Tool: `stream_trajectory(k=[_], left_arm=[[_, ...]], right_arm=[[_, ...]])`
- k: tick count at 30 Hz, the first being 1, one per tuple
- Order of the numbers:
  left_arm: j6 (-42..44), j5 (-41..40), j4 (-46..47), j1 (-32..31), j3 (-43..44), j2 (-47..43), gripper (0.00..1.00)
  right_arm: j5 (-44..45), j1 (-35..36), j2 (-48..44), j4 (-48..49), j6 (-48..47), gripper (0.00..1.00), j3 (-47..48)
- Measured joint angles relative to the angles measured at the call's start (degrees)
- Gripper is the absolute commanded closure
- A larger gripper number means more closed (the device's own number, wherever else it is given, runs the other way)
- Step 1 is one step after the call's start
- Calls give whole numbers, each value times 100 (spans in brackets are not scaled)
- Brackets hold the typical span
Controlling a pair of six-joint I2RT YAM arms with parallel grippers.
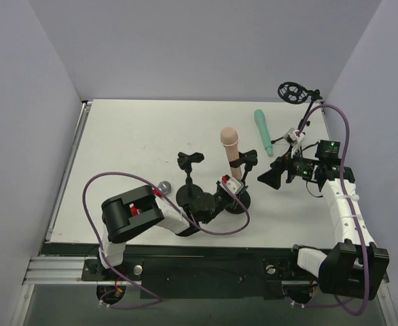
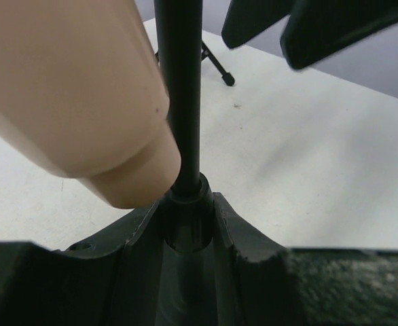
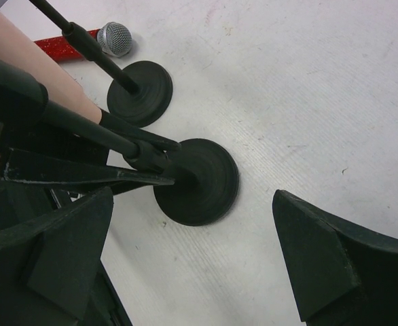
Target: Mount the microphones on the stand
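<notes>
The peach-pink microphone (image 1: 229, 145) stands tilted in the clip of the right-hand stand (image 1: 240, 198); its butt end (image 2: 83, 102) fills the left wrist view. My left gripper (image 1: 230, 189) (image 2: 185, 207) is shut on that stand's pole (image 2: 184, 102), low down at the collar. The red microphone (image 1: 162, 188) (image 3: 70, 46) lies on the table beside my left arm, silver head showing. At the back lies the teal microphone (image 1: 263, 131). My right gripper (image 1: 274, 175) (image 3: 192, 261) hangs open just right of the held stand, over bare table, with nothing between its fingers.
A second stand (image 1: 190, 182) (image 3: 141, 92) with an empty clip stands just left of the held one. A taller stand with a round mount (image 1: 291, 92) is at the back right corner. Walls close the table (image 1: 131, 136) on three sides.
</notes>
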Motion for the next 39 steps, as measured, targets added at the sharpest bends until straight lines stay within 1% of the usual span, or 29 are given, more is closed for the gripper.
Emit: stream_trajectory(k=[4,8,12,16,20,26,35,39], left_arm=[[-232,616,-407,350,-26,-490,100],[-380,1032,-649,767,7,-977,100],[-402,1381,-1043,942,184,-1287,100],[-398,1827,-1803,981,605,-1534,100],[-387,2258,-2747,1091,1287,-1773,100],[-378,2581,-3766,1410,2109,-2149,100],[-404,3045,-4828,1897,2922,-2540,100],[-402,3292,-5265,2376,3292,-2695,100]], right_arm=[[2,2,0,-90,-61,3,0],[2,0,0,-149,-118,3,0],[2,-2,0,-190,-164,3,0],[2,-4,-2,-240,-214,3,0],[2,-9,-2,-291,-264,3,0],[-2,-72,-7,-369,-315,3,0],[-11,-83,-9,-457,-409,3,2],[-44,-83,-9,-472,-413,3,2]])
